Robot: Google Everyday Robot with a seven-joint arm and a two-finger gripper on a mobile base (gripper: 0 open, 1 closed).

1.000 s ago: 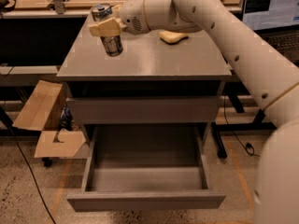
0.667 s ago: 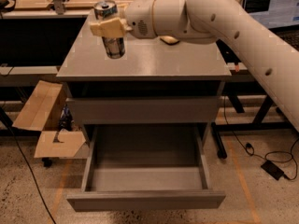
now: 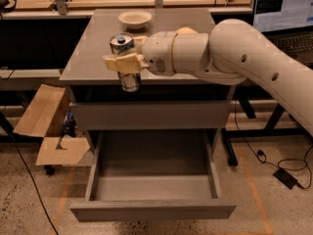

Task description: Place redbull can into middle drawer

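The redbull can (image 3: 125, 49) is a slim silver-and-blue can with a shiny top. My gripper (image 3: 124, 62) is shut on the can and holds it upright in the air at the front edge of the grey cabinet top (image 3: 98, 58). One cream finger (image 3: 120, 63) crosses the can's front. The middle drawer (image 3: 151, 173) stands pulled open below, with a flat grey inside and nothing in it. The can is above and a little left of the drawer's middle. A closed grey front (image 3: 149, 115) sits above the drawer.
A cream bowl (image 3: 135, 18) stands at the back of the cabinet top. An open cardboard box (image 3: 49, 131) lies on the floor at the left. Cables and a power brick (image 3: 286, 177) lie on the floor at the right. A laptop (image 3: 286, 13) is at the far right.
The arm has carried the can forward and down, from over the back left of the cabinet top to its front edge.
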